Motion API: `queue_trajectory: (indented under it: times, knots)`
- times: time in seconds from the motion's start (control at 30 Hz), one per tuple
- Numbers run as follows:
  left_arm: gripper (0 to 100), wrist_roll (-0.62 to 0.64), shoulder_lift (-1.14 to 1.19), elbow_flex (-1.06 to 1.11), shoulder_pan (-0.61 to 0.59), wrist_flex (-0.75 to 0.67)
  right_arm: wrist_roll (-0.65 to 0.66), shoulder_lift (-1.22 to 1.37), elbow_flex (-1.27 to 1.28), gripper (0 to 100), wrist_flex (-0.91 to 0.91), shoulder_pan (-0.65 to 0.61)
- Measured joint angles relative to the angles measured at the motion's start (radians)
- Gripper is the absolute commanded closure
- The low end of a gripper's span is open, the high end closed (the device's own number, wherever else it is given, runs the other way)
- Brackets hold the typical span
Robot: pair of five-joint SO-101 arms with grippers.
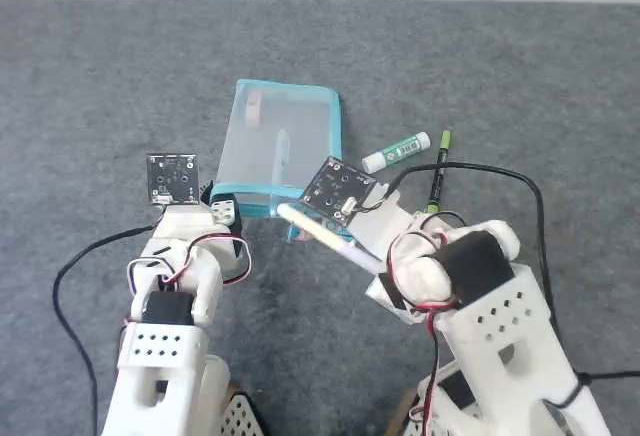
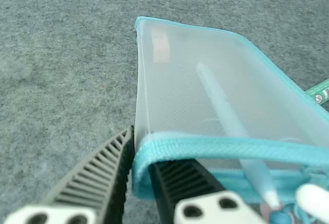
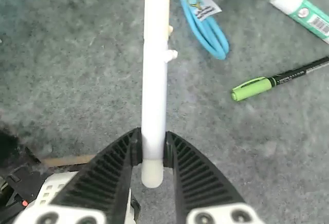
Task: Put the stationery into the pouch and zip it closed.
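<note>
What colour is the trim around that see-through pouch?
The pouch trim is turquoise; the left wrist view shows it best.

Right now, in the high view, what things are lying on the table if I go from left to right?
First the pouch → glue stick → green pen. The white pen in the right gripper overlaps the pouch's edge, so it is left out.
</note>
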Motion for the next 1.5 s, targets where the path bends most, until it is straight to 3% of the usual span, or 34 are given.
queue_trajectory:
  times: [0.17, 0.43, 1.0, 1.3, 1.5]
  knots:
    - [99, 0.000, 0.000, 0.000, 0.000, 0.000, -0.003, 0.068, 0.000, 99.1, 0.000, -0.003]
    - [99, 0.000, 0.000, 0.000, 0.002, 0.000, -0.143, 0.304, -0.084, 99.1, -0.037, -0.003]
    - [99, 0.000, 0.000, 0.000, -0.002, 0.000, -0.387, 0.910, -0.738, 99.1, -0.034, -0.005]
    - [99, -0.066, 0.000, -0.002, 0.138, 0.000, -0.451, 1.135, -0.997, 98.7, -0.015, -0.014]
    - [99, -0.083, 0.000, -0.002, 0.153, 0.000, -0.451, 1.143, -1.066, 84.1, -0.006, -0.044]
